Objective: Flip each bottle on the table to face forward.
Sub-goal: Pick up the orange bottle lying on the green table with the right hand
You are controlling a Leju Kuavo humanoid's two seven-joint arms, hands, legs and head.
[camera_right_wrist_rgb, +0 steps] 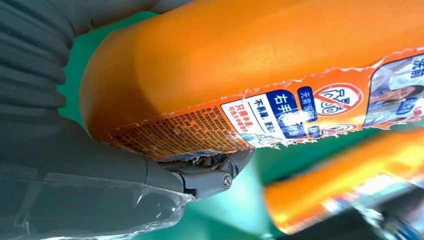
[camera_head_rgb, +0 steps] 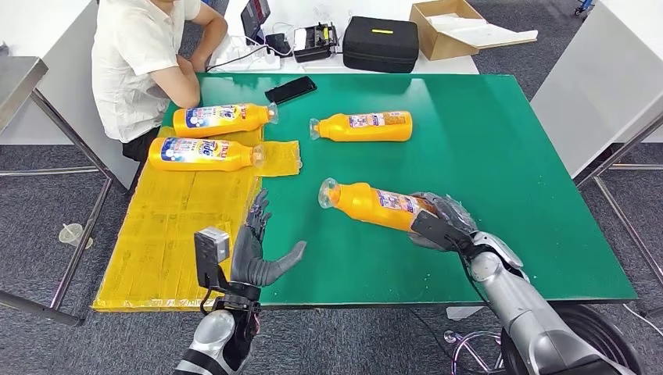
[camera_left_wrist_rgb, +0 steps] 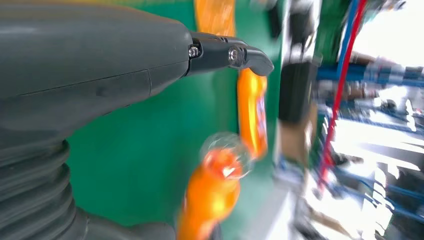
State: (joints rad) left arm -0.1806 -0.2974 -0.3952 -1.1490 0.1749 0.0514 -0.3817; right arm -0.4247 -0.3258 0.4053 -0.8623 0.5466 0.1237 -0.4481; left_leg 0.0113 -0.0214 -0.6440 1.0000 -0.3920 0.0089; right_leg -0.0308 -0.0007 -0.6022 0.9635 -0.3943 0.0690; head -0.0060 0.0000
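Observation:
Several orange bottles with clear caps lie on the green table (camera_head_rgb: 500, 148). My right hand (camera_head_rgb: 442, 220) grips the base end of the nearest bottle (camera_head_rgb: 375, 205), its cap pointing left and lifted slightly; the right wrist view shows that bottle (camera_right_wrist_rgb: 260, 55) against the thumb with its torn back label up. A second bottle (camera_head_rgb: 363, 126) lies farther back, back label showing. Two bottles (camera_head_rgb: 223, 119) (camera_head_rgb: 205, 153) lie on the yellow mat (camera_head_rgb: 172, 226) with front labels up. My left hand (camera_head_rgb: 258, 248) hovers open at the mat's right edge, left of the held bottle (camera_left_wrist_rgb: 212, 192).
A person in a white shirt (camera_head_rgb: 141, 62) sits at the table's far left corner, forearm by the bottles. A black phone (camera_head_rgb: 291, 89) lies on the table's far side. A black case (camera_head_rgb: 381, 44) and a cardboard box (camera_head_rgb: 449, 27) stand on the white table behind.

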